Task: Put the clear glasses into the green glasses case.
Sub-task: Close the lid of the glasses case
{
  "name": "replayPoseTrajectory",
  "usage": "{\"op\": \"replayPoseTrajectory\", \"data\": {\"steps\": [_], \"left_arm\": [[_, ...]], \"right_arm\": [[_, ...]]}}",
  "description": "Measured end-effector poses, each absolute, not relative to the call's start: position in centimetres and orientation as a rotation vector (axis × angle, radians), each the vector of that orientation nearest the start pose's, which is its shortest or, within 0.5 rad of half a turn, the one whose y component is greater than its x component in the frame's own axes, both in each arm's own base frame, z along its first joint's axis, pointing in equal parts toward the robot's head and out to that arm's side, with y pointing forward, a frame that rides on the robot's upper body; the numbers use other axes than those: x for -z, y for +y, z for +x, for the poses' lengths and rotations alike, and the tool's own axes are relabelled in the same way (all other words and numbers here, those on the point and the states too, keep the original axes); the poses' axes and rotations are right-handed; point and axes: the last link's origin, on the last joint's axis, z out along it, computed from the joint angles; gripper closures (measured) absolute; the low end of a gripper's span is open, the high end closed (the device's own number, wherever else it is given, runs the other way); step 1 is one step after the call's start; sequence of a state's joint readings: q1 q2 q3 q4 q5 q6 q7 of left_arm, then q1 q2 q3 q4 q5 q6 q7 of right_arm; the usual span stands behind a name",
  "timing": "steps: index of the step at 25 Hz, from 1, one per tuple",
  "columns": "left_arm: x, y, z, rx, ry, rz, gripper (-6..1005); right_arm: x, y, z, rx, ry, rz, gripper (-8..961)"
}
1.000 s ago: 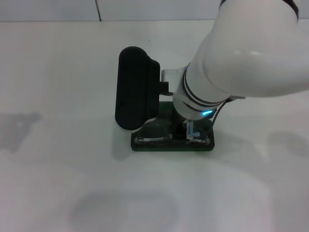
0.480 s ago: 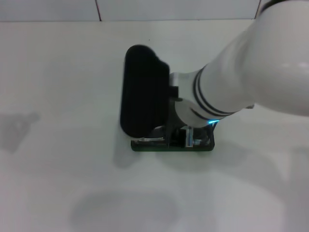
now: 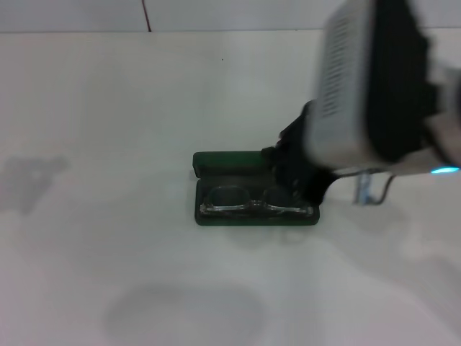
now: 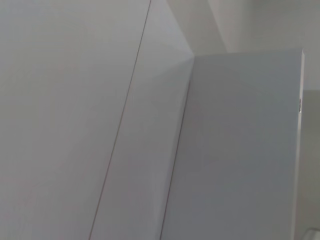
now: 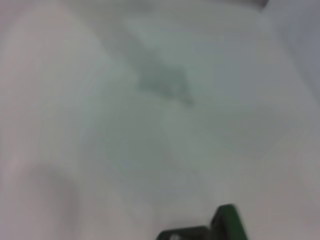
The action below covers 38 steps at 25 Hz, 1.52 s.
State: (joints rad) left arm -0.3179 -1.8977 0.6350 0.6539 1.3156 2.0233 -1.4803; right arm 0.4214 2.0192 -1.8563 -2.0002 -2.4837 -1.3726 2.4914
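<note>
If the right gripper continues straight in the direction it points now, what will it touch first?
Probably the green glasses case, at its right end. The right gripper hangs there, just above the clear glasses lying inside. Depth is unclear, so it may reach the glasses first.

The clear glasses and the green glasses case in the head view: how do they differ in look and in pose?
The clear glasses are see-through and colourless; the green glasses case is dark green and opaque. The glasses are thin, with two lenses side by side; the case is a solid, rounded rectangle. The glasses lie inside, and the case, open, holds them. Both lie flat on the white table, long sides running left to right.
</note>
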Motion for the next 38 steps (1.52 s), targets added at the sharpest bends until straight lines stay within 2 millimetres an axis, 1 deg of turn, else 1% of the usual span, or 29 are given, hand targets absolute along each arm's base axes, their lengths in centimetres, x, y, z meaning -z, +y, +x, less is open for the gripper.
{"op": "replayPoseTrajectory", "data": {"steps": [2, 5, 7, 9, 11, 13, 14, 15, 16, 17, 18, 20, 21, 22, 25, 27, 29, 32, 36, 38], "left_arm": [[-14.5, 26.8, -26.9, 1.5, -0.412, -2.359, 967], [-14.2, 27.3, -26.1, 1.484, -0.419, -2.412, 965], [-13.5, 28.1, -25.2, 1.472, -0.42, -2.458, 951], [-12.6, 29.3, -23.8, 1.449, -0.423, -2.522, 938], [-11.8, 30.3, -22.5, 1.419, -0.433, -2.584, 924], [-10.6, 31.9, -21.1, 1.359, -0.46, -2.647, 859], [-10.1, 32.5, -20.6, 1.339, -0.469, -2.666, 827], [-9.3, 33.4, -19.8, 1.296, -0.488, -2.694, 795], [-9.3, 33.4, -19.8, 1.296, -0.488, -2.694, 763], [-7.8, 34.9, -18.4, 1.209, -0.505, -2.747, 730], [-7.3, 35.3, -18.0, 1.177, -0.511, -2.76, 698], [-5.5, 36.7, -16.8, 1.054, -0.517, -2.809, 679], [-4.9, 37.0, -16.7, 1.007, -0.52, -2.823, 669], [-4.3, 37.2, -16.5, 0.954, -0.521, -2.842, 659], [-2.1, 37.6, -16.5, 0.789, -0.529, -2.897, 630], [-0.2, 37.9, -16.2, 0.674, -0.514, -2.93, 636], [1.5, 38.1, -15.8, 0.577, -0.487, -2.95, 642], [3.4, 38.3, -15.7, 0.468, -0.461, -2.966, 646], [5.0, 38.8, -15.6, 0.411, -0.485, -2.962, 654], [5.5, 38.9, -15.6, 0.404, -0.498, -2.965, 667]], "right_arm": [[-0.3, 27.5, 6.3, 0.056, -0.063, -2.756, 843], [-3.1, 27.0, 7.3, -0.198, -0.086, -2.803, 838], [-5.2, 26.9, 9.0, -0.33, -0.067, -2.795, 835], [-7.4, 27.0, 11.2, -0.443, -0.006, -2.771, 832], [-9.5, 27.2, 14.0, -0.561, 0.1, -2.758, 815], [-11.6, 26.8, 17.1, -0.706, 0.193, -2.741, 786], [-12.4, 26.6, 18.3, -0.76, 0.22, -2.724, 771], [-13.5, 25.9, 20.1, -0.823, 0.252, -2.697, 757], [-14.5, 25.3, 21.8, -0.872, 0.285, -2.653, 742], [-15.1, 24.7, 23.1, -0.908, 0.313, -2.619, 728], [-15.8, 23.8, 24.7, -0.939, 0.332, -2.576, 713], [-16.7, 22.5, 26.9, -0.973, 0.358, -2.497, 684], [-16.9, 21.9, 27.8, -0.979, 0.374, -2.463, 669], [-17.0, 21.5, 28.5, -0.984, 0.39, -2.435, 629], [-16.4, 21.0, 29.7, -1.008, 0.435, -2.397, 510], [-16.0, 20.5, 30.4, -1.031, 0.453, -2.375, 430], [-15.7, 20.1, 31.1, -1.049, 0.468, -2.345, 419], [-15.2, 20.0, 31.9, -1.08, 0.484, -2.301, 402], [-14.6, 20.4, 32.4, -1.082, 0.513, -2.29, 385], [-14.3, 20.7, 32.4, -1.075, 0.524, -2.299, 385]]}}
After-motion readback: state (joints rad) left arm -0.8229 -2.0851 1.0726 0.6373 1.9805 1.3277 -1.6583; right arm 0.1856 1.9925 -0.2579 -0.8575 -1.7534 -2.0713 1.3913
